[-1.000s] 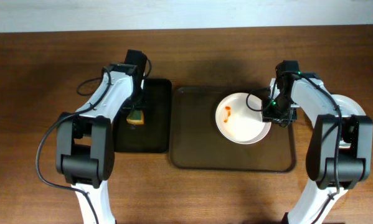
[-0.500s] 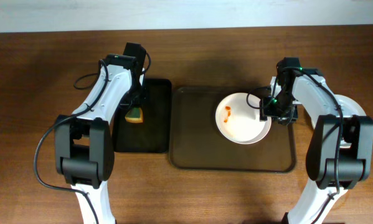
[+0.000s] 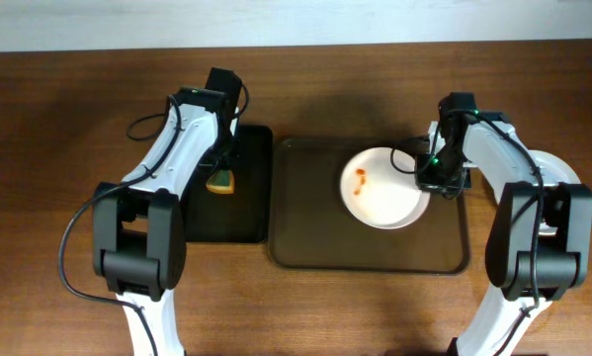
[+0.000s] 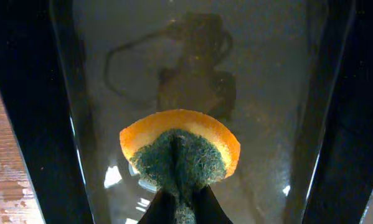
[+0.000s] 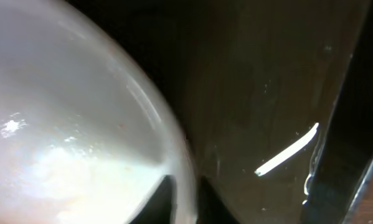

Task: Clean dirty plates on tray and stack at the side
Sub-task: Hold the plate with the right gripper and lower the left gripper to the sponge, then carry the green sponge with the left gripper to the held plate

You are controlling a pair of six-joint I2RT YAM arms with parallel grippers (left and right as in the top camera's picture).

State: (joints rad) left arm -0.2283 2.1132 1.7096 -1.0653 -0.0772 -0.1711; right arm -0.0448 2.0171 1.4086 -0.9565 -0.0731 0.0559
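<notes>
Here, right hand pinching plate rim

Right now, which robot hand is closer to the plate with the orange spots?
Right. The right gripper pinches the dirty plate by its right rim. The left gripper is away to the plate's left, over the black tray, holding a sponge.
</notes>
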